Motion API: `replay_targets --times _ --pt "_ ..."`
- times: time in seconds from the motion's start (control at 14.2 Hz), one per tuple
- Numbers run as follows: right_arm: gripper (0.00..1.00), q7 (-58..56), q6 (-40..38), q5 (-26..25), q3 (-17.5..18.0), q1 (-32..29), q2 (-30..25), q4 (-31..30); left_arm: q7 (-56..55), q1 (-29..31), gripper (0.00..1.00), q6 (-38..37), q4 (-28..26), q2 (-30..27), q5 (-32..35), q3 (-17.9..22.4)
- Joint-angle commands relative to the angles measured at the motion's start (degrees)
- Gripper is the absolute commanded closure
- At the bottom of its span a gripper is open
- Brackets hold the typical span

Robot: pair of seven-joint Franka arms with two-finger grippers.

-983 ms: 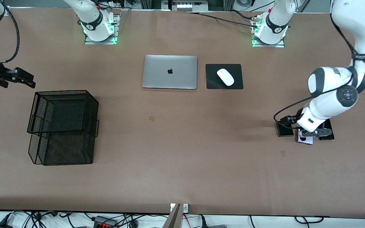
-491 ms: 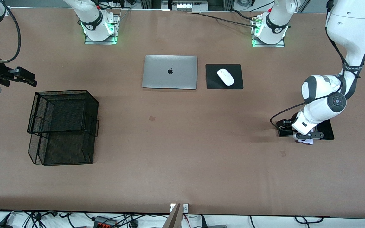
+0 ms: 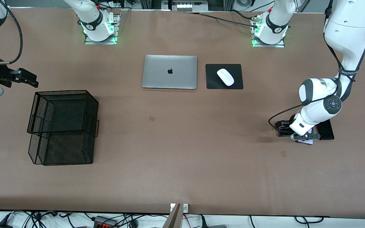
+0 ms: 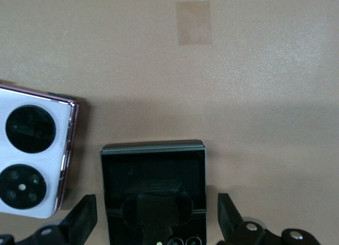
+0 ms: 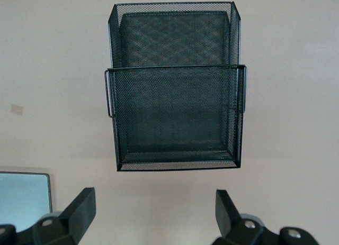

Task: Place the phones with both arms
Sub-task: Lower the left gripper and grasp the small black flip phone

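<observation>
Left pincer, fingers apart, straddles the half-cut-off black flip phone; right pincer waits, spread.

The left end effector sits low over what seem to be three phones, partly hiding them.

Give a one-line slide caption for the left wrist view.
Open left pincer straddling the black flip phone, lavender-white phone lying beside it on the table.
</observation>
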Motion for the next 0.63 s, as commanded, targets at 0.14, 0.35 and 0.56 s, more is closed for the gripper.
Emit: replay_targets --times 0.14,0.35,0.56 --pt "0.00 0.5 -0.7 0.6 0.2 -0.3 0.2 0.8 1.7 0.6 0.13 0.8 0.2 0.1 -0.4 -0.4" --pt "0.00 0.5 -0.7 0.6 0.2 -0.4 0.2 0.8 1.8 0.6 0.29 0.9 0.3 0.7 -0.3 -0.4" --pt "0.00 0.6 -0.6 0.5 0.2 -0.2 0.2 0.8 1.9 0.6 0.36 2.5 0.1 1.4 -0.3 -0.4"
